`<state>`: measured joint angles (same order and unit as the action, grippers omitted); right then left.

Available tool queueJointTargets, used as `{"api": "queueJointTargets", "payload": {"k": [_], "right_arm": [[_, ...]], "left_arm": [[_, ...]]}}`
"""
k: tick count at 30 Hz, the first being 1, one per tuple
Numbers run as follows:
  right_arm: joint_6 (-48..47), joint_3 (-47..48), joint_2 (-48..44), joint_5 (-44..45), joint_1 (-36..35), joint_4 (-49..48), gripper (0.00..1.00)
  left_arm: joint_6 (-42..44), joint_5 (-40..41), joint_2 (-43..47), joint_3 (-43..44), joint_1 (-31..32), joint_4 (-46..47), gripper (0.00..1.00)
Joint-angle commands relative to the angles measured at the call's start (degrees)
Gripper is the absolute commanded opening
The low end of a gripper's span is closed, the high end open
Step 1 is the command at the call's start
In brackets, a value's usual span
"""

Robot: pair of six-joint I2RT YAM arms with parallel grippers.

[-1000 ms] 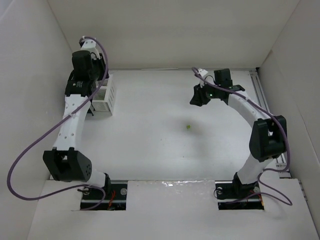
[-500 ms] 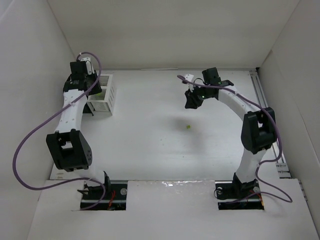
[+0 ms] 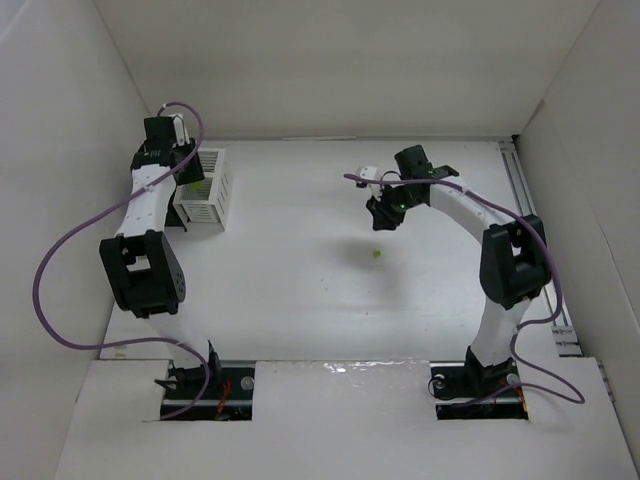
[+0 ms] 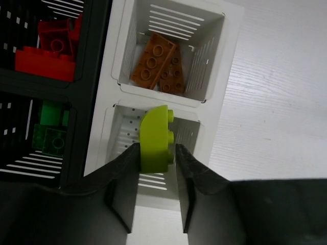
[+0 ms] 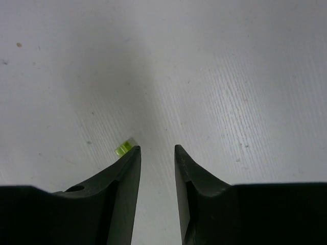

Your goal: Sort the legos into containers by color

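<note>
My left gripper [image 4: 156,149] is opening and letting go of a yellow-green lego [image 4: 155,133] above the near white compartment [image 4: 121,133] of the containers. The far white compartment [image 4: 213,53] holds orange legos [image 4: 157,65]. The black compartments [image 4: 93,61] beside them hold red legos [image 4: 48,48] and green legos [image 4: 47,133]. In the top view the left gripper [image 3: 183,183] is over the white container [image 3: 212,188] at the far left. My right gripper [image 5: 156,148] is open and empty above the table, with a tiny yellow-green lego [image 5: 121,149] just beside its left fingertip; that lego [image 3: 377,253] lies mid-table below the right gripper [image 3: 381,215].
White walls enclose the table on the left, back and right. A metal rail [image 3: 525,190] runs along the right edge. Purple cables loop off both arms.
The left arm has folded back, keeping its gripper over the containers. The right gripper has moved left and nearer, closer to the tiny lego on the table.
</note>
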<state>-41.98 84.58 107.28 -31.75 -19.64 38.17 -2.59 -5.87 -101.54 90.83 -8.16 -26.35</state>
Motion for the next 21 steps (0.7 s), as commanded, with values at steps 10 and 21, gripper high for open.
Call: {"api": "queueJointTargets", "payload": {"k": [10, 21], "right_arm": [[-22.70, 1.29, -0.76, -0.68, 2.15, 13.23, 0.42], [-37.82, 0.15, -0.76, -1.99, 2.07, 20.54, 0.39]], "left_arm": [[0.32, -6.06, 7.56, -1.34, -0.98, 6.29, 0.49], [-3.12, -8.19, 14.61, 1.54, 0.60, 9.56, 0.59]]}}
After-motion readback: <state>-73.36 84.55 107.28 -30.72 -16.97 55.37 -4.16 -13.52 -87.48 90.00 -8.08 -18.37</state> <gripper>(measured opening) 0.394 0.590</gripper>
